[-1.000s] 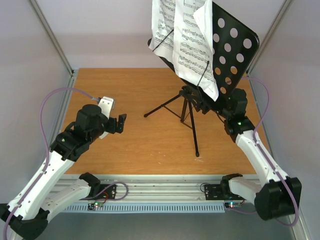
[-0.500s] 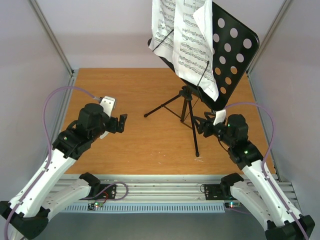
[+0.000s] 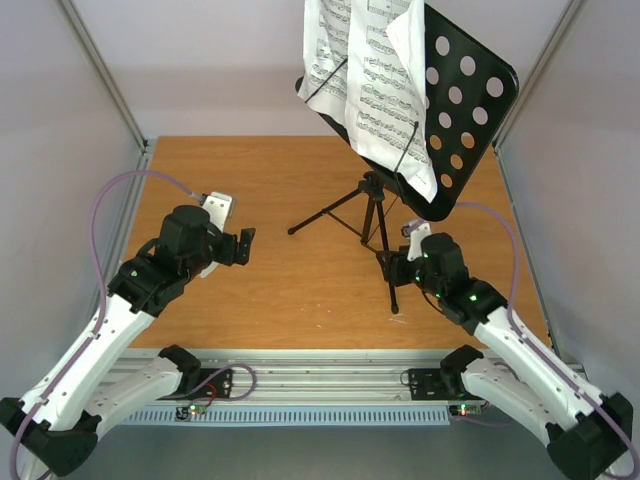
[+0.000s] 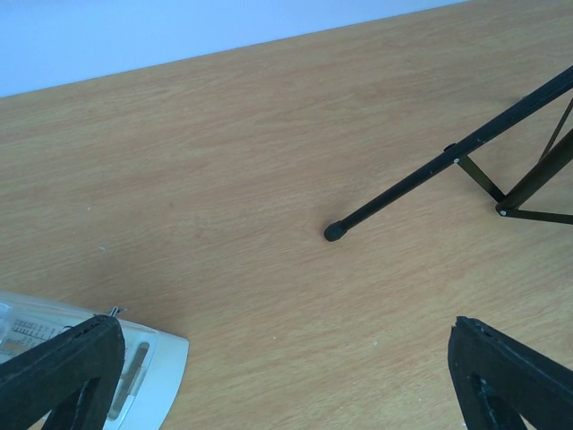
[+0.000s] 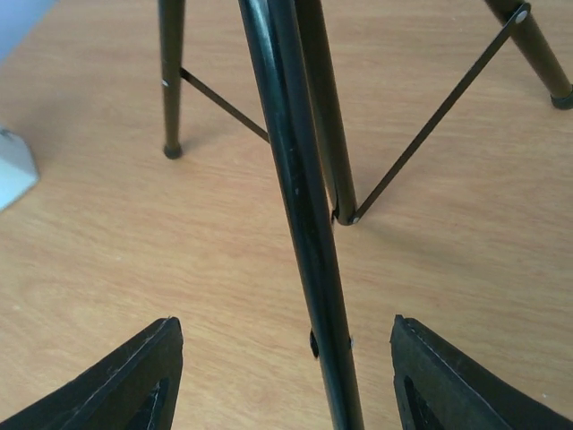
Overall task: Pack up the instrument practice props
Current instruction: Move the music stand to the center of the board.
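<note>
Bearing music stand (image 3: 450, 70), orange tabletop (image 3: 300, 295), pale walls (image 3: 210, 85)

Table (image 3: 300, 300): wood-grain top, matt, smooth, orange-brown. Music stand (image 3: 475, 90): black perforated desk, metal look, semi-gloss; tube legs smooth, slight sheen. Sheet-music pages (image 3: 370, 80) on stand: thin white printed paper, edges curling. Metronome (image 4: 152, 367) left of stand: smooth white plastic, clear cover.
</note>
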Robot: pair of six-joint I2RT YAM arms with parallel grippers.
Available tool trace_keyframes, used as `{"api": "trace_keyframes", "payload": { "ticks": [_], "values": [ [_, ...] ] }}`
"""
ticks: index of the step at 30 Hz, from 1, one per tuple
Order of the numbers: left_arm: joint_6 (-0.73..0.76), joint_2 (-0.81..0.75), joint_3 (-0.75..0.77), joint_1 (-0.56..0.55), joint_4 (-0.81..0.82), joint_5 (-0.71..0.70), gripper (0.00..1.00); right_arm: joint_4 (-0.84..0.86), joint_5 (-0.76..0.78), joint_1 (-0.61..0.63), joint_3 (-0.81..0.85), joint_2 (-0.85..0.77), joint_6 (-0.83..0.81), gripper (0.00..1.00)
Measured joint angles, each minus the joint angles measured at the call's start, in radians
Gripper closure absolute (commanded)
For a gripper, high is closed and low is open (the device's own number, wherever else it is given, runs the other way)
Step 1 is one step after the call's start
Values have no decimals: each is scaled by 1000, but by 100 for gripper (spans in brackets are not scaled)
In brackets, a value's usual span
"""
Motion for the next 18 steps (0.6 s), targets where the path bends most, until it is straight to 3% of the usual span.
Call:
{"api": "trace_keyframes", "payload": {
  "ticks": [9,18],
  "values": [
    [0,-1,0,0,0,0,1,89,192,62,107,273,-31,46],
    [0,-9,0,0,0,0,1,203,250,62,153,406,-86,77]
  ]
}}
